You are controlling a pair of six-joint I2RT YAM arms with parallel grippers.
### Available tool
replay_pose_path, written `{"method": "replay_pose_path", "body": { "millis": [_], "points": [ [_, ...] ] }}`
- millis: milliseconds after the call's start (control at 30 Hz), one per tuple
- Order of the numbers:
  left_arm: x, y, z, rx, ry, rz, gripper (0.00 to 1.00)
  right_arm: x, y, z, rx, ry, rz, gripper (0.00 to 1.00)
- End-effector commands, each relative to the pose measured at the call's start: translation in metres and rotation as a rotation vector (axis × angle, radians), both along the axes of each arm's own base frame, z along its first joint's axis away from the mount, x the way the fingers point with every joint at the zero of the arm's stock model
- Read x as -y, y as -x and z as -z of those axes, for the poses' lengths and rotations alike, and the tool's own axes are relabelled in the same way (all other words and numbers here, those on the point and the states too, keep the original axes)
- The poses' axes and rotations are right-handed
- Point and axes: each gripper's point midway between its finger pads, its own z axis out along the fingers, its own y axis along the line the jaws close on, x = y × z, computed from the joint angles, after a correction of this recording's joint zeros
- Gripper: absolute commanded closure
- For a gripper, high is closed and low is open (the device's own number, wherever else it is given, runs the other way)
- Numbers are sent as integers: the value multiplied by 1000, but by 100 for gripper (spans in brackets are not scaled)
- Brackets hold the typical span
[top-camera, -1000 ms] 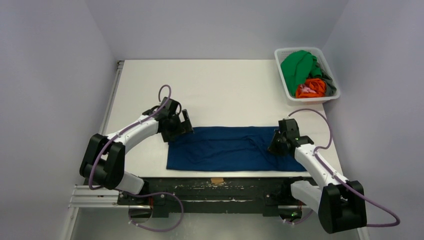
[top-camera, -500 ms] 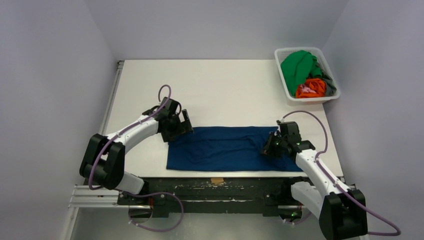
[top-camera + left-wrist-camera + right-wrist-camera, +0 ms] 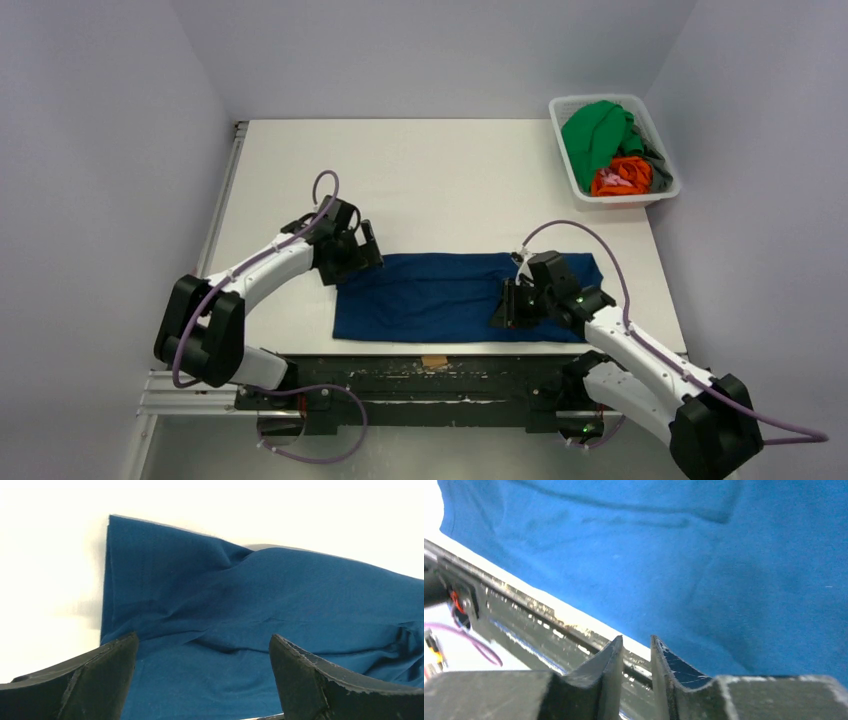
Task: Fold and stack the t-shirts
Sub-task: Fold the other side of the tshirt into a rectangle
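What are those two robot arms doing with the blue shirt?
They are folding t-shirts. A navy t-shirt lies on the table, already folded into a long strip. The left gripper sits wide open at the shirt's left end, holding nothing. The right gripper is low over the shirt's right part, its fingers almost together and empty. The green shirt, orange shirt and grey shirt wait bunched in the white basket at the far right corner.
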Motion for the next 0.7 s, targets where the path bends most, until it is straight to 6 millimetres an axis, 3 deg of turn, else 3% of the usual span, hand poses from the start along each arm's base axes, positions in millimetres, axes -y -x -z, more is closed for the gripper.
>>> {"method": "replay_pose_path", "body": {
  "millis": [0,67,167,233,333,467,567,667],
  "points": [
    [-15,7,-3,20,-58,-14,0,-17,2,-21,49,-70,-28,69],
    [-18,8,-7,27,-67,-19,0,-5,-10,-29,107,-8,36,54],
    [-22,6,-22,62,-77,-30,0,19,-28,-41,161,85,191,19],
    [-20,3,-38,105,-57,-26,0,35,-36,-45,178,146,295,5],
    [-4,-4,-62,181,29,20,0,53,-47,-40,173,225,417,2],
    [37,-3,-76,221,186,175,0,66,-62,-18,78,231,532,2],
    [64,2,-61,173,235,272,0,78,-85,-3,49,185,628,4],
    [78,10,-35,86,241,322,0,70,-104,9,29,173,610,8]
  ]
}}
